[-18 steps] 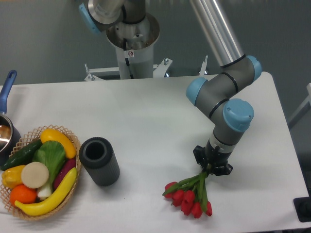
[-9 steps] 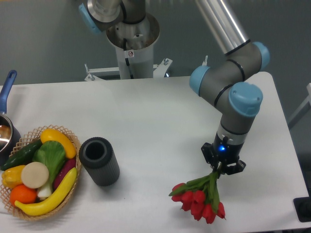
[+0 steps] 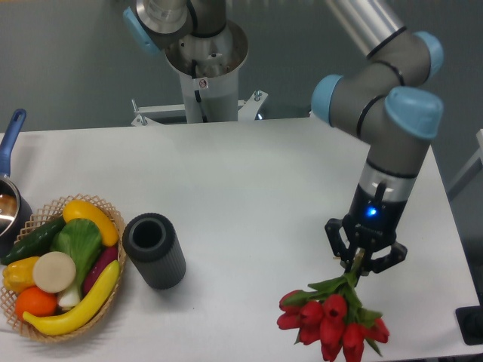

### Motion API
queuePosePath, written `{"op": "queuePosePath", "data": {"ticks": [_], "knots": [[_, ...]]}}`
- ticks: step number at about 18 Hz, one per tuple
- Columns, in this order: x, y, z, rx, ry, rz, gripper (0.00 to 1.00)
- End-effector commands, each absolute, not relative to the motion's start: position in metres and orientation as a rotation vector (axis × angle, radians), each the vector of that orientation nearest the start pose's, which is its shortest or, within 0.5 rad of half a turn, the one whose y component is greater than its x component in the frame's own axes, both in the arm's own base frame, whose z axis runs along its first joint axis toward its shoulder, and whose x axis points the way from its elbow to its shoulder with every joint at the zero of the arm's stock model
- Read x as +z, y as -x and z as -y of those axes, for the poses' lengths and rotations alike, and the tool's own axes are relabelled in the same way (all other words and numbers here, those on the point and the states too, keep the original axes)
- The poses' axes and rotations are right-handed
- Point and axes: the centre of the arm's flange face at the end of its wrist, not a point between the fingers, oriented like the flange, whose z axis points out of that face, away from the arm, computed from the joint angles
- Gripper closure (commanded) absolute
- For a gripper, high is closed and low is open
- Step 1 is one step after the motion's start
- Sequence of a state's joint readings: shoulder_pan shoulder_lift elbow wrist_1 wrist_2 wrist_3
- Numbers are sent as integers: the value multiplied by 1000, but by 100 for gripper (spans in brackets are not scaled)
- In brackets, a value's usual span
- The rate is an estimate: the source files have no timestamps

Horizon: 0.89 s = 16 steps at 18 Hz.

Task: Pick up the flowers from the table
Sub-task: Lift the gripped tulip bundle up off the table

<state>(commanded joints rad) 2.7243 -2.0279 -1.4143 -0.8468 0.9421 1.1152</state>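
Note:
The flowers (image 3: 330,317), a bunch of red tulips with green stems, hang in the air over the front right of the white table (image 3: 249,181). My gripper (image 3: 361,260) is shut on the stem ends and holds the bunch heads down and tilted toward the camera. The fingertips are partly hidden by the stems. The tulip heads reach almost to the bottom edge of the view.
A black ribbed cylinder vase (image 3: 155,250) stands left of centre. A wicker basket (image 3: 56,264) of fruit and vegetables sits at the front left. A pot with a blue handle (image 3: 9,188) is at the left edge. The arm's base (image 3: 204,60) stands behind the table.
My gripper has risen and moved right and toward the camera with the flowers in it. The bunch has come up off the table and looks larger and lower in the view.

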Motion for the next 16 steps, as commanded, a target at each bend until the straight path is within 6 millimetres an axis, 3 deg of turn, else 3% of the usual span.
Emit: {"op": "queuePosePath", "data": {"ticks": [8, 11, 16], "knots": [[439, 565, -407, 35, 2143, -45, 82], [447, 568, -399, -26, 2035, -44, 81], [448, 570, -394, -33, 2021, -36, 81]]}}
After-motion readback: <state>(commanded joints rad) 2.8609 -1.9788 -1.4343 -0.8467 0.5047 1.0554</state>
